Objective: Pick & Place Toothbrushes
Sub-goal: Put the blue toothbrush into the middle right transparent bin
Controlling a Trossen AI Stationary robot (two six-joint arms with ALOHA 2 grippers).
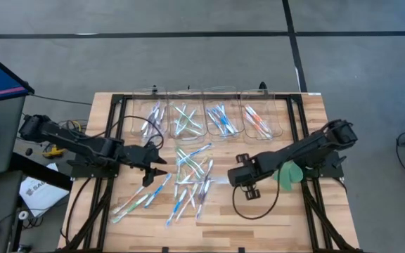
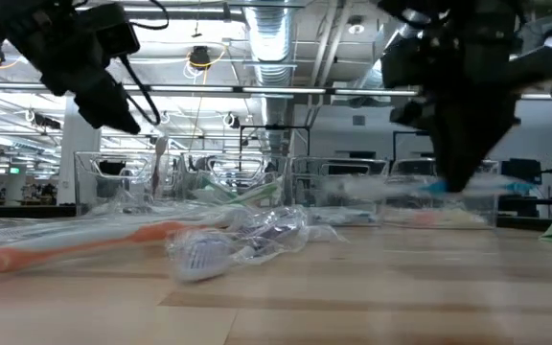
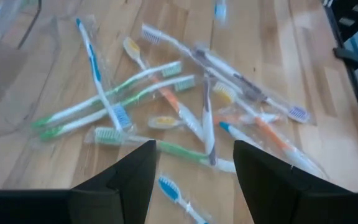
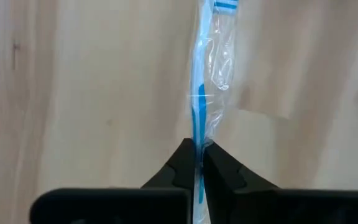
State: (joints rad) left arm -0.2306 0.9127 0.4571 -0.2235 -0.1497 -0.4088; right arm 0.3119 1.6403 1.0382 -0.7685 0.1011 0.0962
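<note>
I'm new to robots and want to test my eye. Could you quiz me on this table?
1. True or false: the right pincer is shut on a blue toothbrush.
2. The left pincer is: A) open above the loose toothbrushes, B) gripping one, C) inside a bin.
3. How many clear bins stand along the table's far edge?

Key: 1 true; 2 A; 3 four.

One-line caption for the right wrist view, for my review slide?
Right gripper shut on a wrapped blue toothbrush, held above the wooden table.
</note>
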